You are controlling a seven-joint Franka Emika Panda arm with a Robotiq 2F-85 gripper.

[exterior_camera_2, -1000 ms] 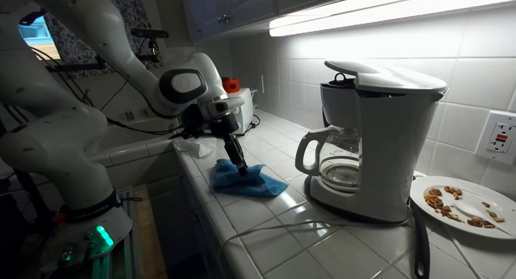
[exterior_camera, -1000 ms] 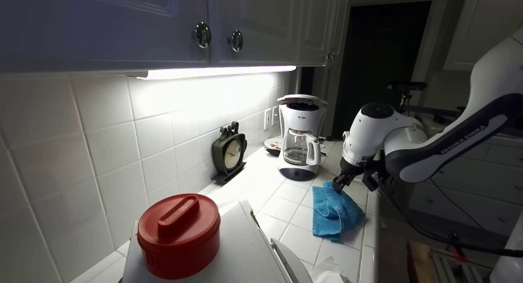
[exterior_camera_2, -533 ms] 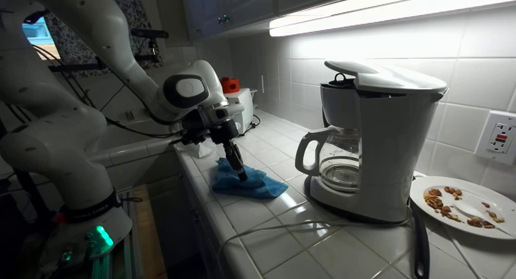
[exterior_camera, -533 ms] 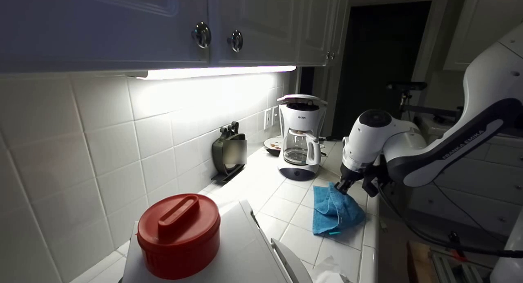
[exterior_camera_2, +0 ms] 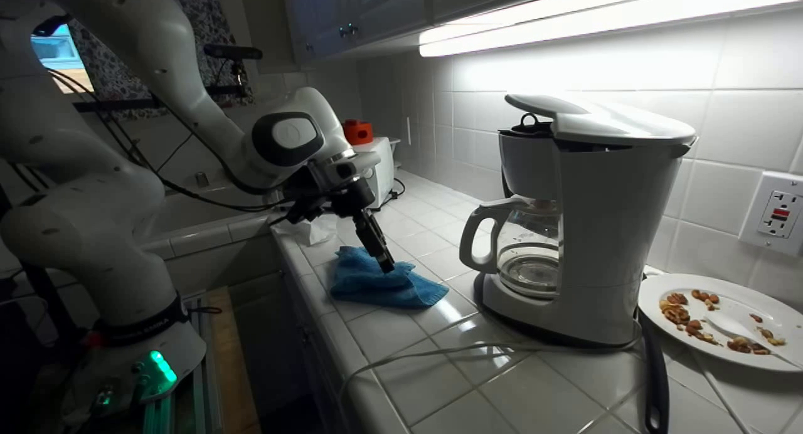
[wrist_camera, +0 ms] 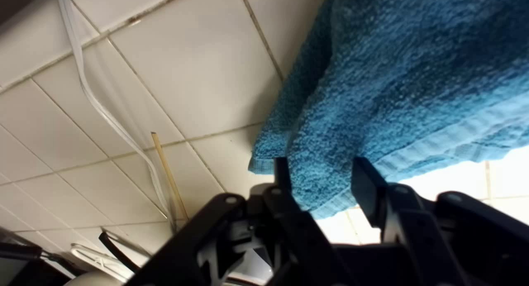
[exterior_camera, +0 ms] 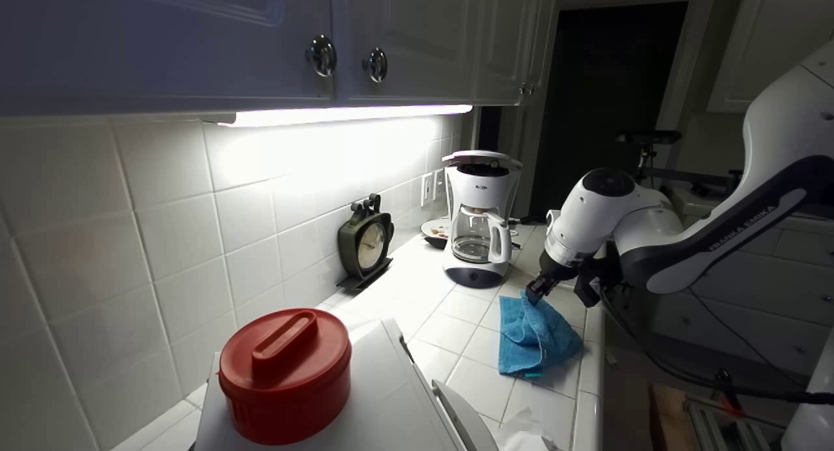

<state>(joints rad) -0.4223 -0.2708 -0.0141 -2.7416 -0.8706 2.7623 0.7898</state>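
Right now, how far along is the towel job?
Done: the towel lies on the counter, partly folded over itself. In hand: the gripper is at one end of it, jaws open, with towel visible between them in the wrist view; contact unclear. Left, I'd guess: taking a grip and tidying, since it looks unclamped and rumpled.

You have a coffee maker [exterior_camera_2: 618,233], lid [exterior_camera_2: 608,117] ajar, on the counter [exterior_camera_2: 433,399]; beside it, by the back edge, a plate [exterior_camera_2: 743,301] of nuts [exterior_camera_2: 675,313]. A green-cased dial [exterior_camera: 370,246] stands at that edge, a red tub [exterior_camera: 285,373] sits atop a white appliance [exterior_camera: 384,399], and a pale cord [wrist_camera: 106,115] crosses the front edge.
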